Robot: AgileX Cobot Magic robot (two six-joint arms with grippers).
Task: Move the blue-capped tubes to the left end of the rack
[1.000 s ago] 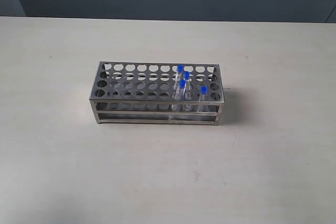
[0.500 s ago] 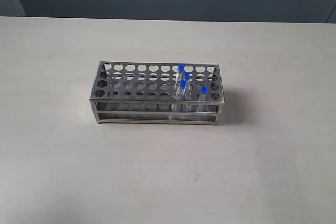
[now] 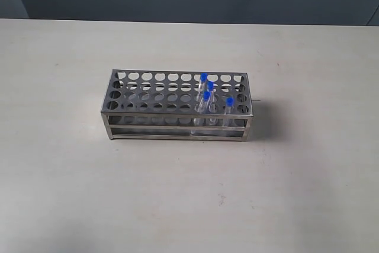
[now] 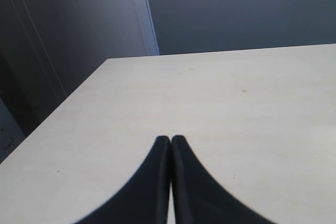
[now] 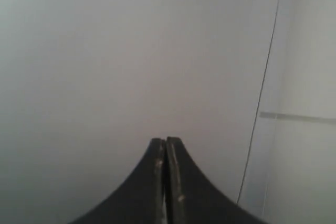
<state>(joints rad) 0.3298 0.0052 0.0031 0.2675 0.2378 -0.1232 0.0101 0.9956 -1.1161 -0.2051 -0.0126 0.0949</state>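
Left gripper [image 4: 170,139]: Its two black fingers are pressing together tip to tip. It is holding nothing. It is hanging over a bare part of the surface [image 4: 236,103].
Right gripper [image 5: 166,140]: It is squeezing all the way closed too, with nothing in it. It is pointing at something pale and blurry, and I cannot tell what that is.
Both grippers in the exterior view: Neither one is showing there, so both are staying well apart from the rack.
Rack [image 3: 177,127]: It is sitting near the middle of the surface, with a long side facing the camera.
Blue-capped tubes [image 3: 206,95]: All four are standing in holes toward the right end of the rack. Three are bunching close together. The fourth is standing just to their right, in the front row. Some are leaning a little.
Left end of the rack: The holes [image 3: 118,94] there are holding no blue caps.
What is changing: Only the right gripper is moving. The rack and the tubes are sitting just where they were a second ago, and no arm is coming into the wide view.
What that is meaning for the task: The job is looking not started yet. All four tubes are waiting to go left. I think a gripper is needing to open up and travel over to the tubes first.
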